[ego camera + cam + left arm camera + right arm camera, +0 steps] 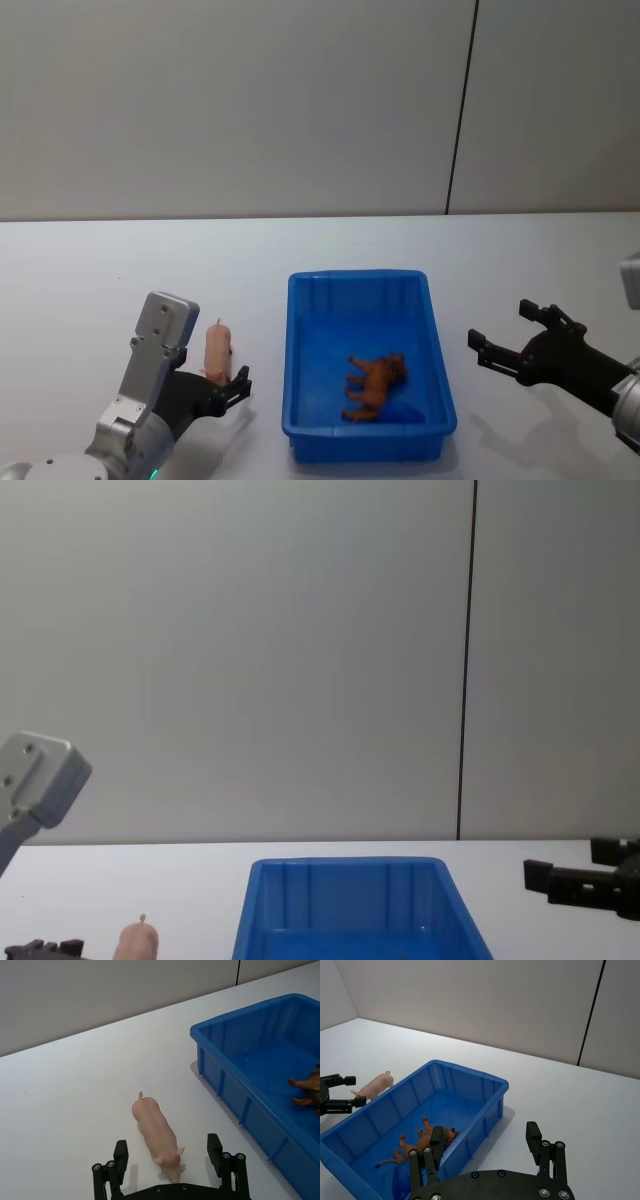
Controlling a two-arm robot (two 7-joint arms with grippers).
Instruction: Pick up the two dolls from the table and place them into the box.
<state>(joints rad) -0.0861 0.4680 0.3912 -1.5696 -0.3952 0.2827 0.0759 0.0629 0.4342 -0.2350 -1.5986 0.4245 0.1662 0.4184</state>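
Note:
The pale pink doll lies on the white table just left of the blue box. My left gripper is open, its fingers on either side of the pink doll's head end without touching it. The reddish-brown doll lies on its side on the box floor, toward the near right. My right gripper hovers open and empty to the right of the box. In the right wrist view the brown doll shows inside the box.
A grey wall with a dark vertical seam stands behind the table. Bare tabletop stretches left of the pink doll and beyond the box. The left arm's grey wrist housing rises beside the pink doll.

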